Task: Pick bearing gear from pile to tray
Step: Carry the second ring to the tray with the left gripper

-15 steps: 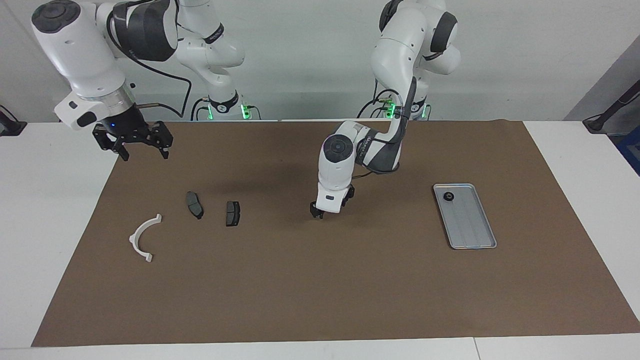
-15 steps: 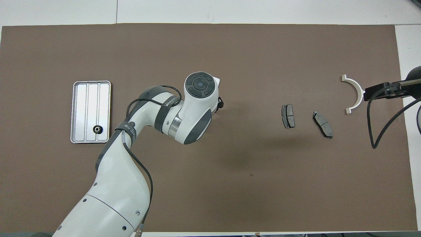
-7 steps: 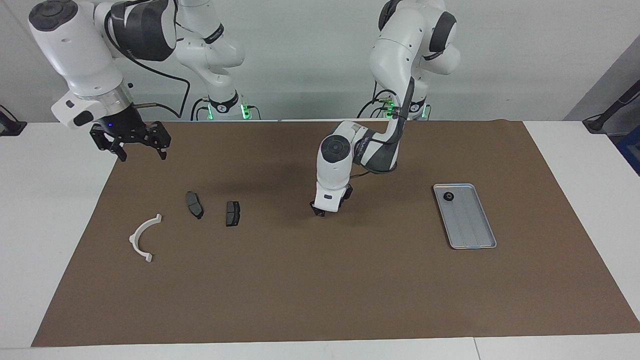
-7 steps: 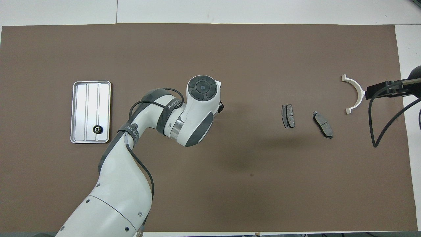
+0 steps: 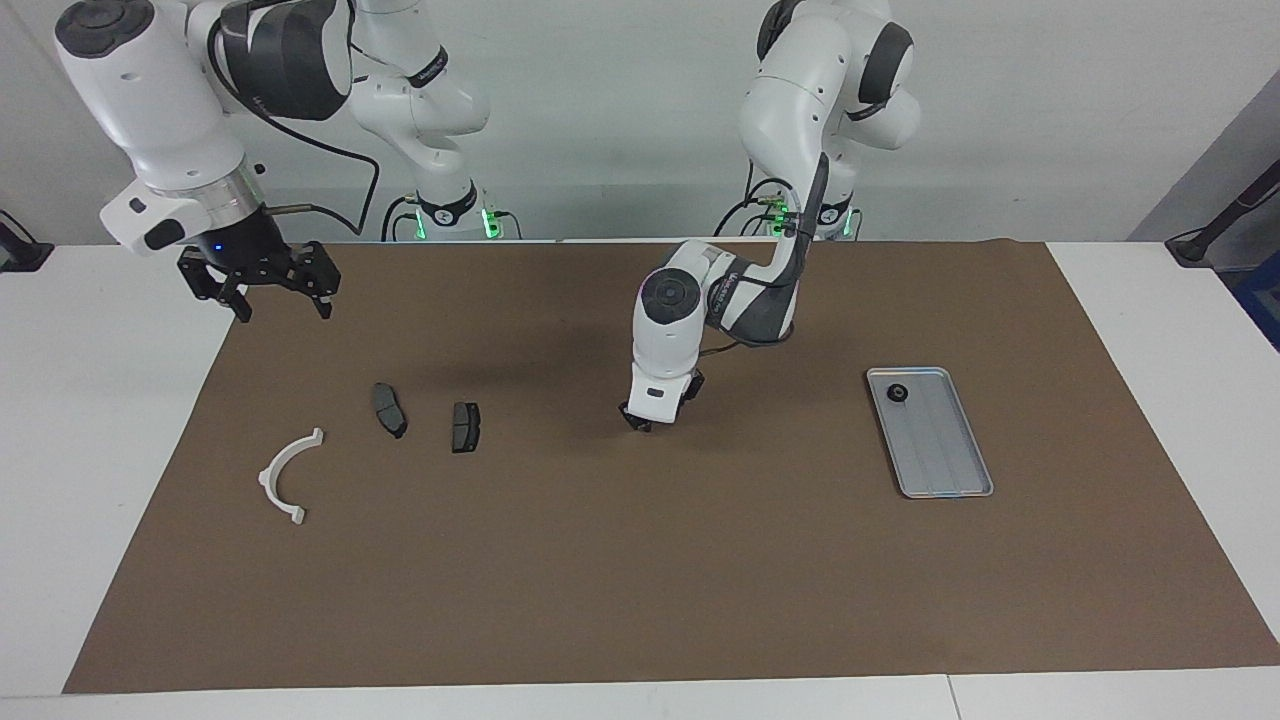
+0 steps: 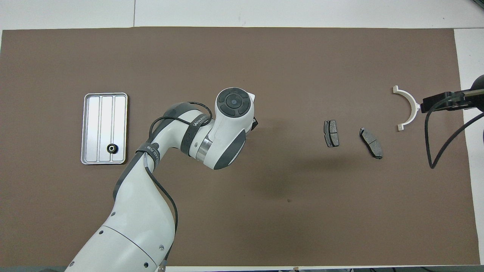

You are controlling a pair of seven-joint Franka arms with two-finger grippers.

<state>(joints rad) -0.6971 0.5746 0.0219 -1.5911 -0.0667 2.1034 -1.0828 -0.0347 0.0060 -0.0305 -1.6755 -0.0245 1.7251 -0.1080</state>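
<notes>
Across the white tabletop (image 5: 1150,330) you've got a big brown mat (image 5: 640,560) covering nearly everything, with bare white strips showing at both ends and a plain pale wall (image 5: 620,120) at 12 o'clock in the facing view.

Your left pincer (image 5: 637,424) is down low at the middle of the mat. You can't tell whether its tips are spread or pinching anything; the wrist hides them from above.

Your right pincer (image 5: 270,290) hangs spread wide over the mat's edge at the right arm's end, waiting.

The tray (image 5: 955,480) lies at 3 o'clock of the left pincer in the facing view, one black gear (image 5: 898,395) in its corner nearest the robots.

At 9 o'clock lie two dark pads (image 5: 465,427) and the white half-ring bracket (image 5: 285,478).
</notes>
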